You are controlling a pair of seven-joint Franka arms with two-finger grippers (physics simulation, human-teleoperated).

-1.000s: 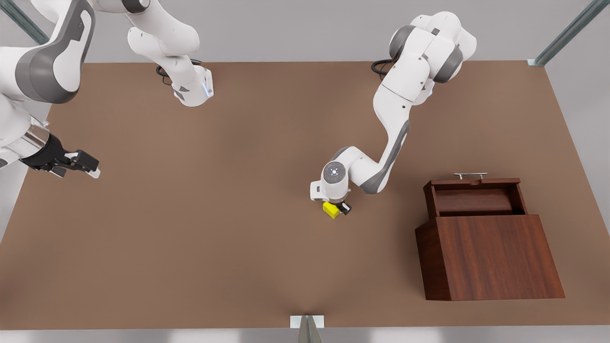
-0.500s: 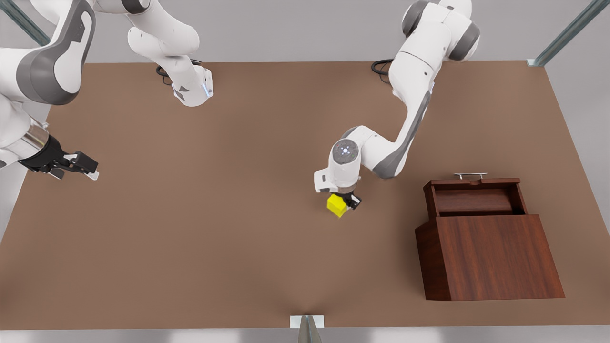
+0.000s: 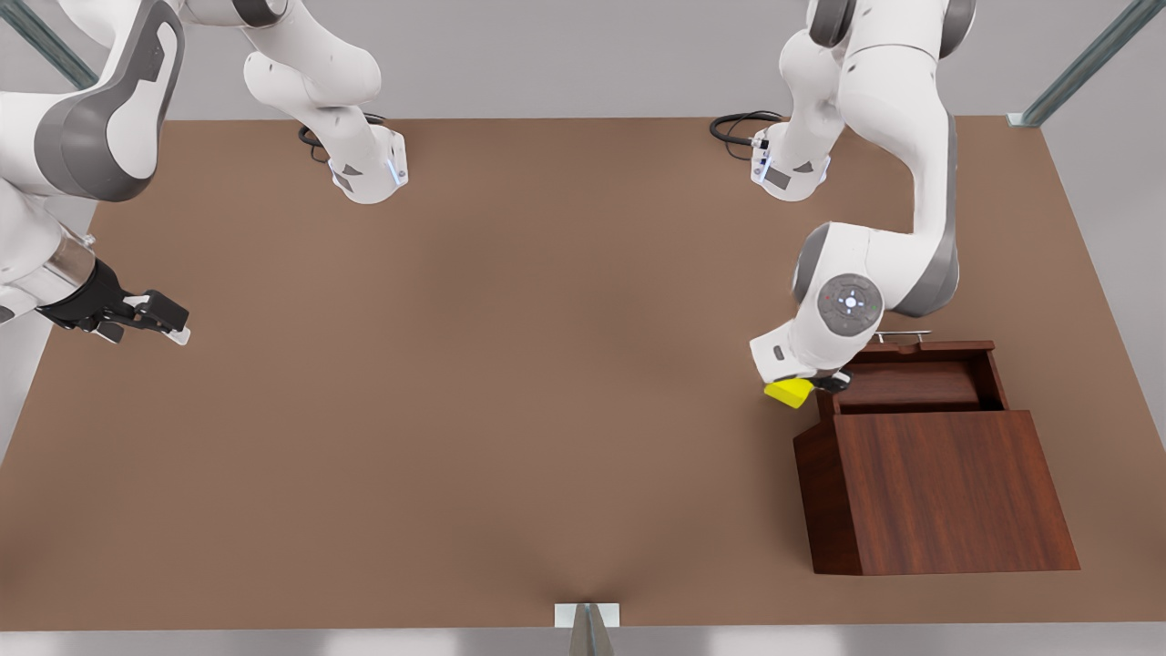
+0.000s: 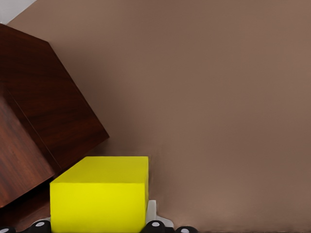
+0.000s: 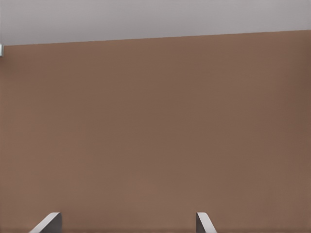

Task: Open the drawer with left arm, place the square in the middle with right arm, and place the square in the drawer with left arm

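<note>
The yellow square [image 3: 790,392] hangs above the table, held by my left gripper [image 3: 806,387], which is shut on it just off the open drawer's [image 3: 902,383] corner on the front view's left. In the left wrist view the square [image 4: 99,194] sits between the fingers with the dark wooden cabinet [image 4: 43,121] close beside it. The drawer stands pulled out of the cabinet [image 3: 938,492], its silver handle [image 3: 900,335] at the far side. My right gripper [image 3: 159,319] waits open at the table's edge on the front view's left; its fingertips [image 5: 48,222] show over bare tabletop.
The brown tabletop [image 3: 474,364] stretches wide between the two arms. Both arm bases [image 3: 369,173] [image 3: 788,173] stand at the far edge, with black cables beside them. A small metal bracket [image 3: 588,615] sits at the near edge.
My left arm has lifted the square from the table's middle and carried it toward the front view's right, up to the drawer's corner. The right arm has stayed still.
</note>
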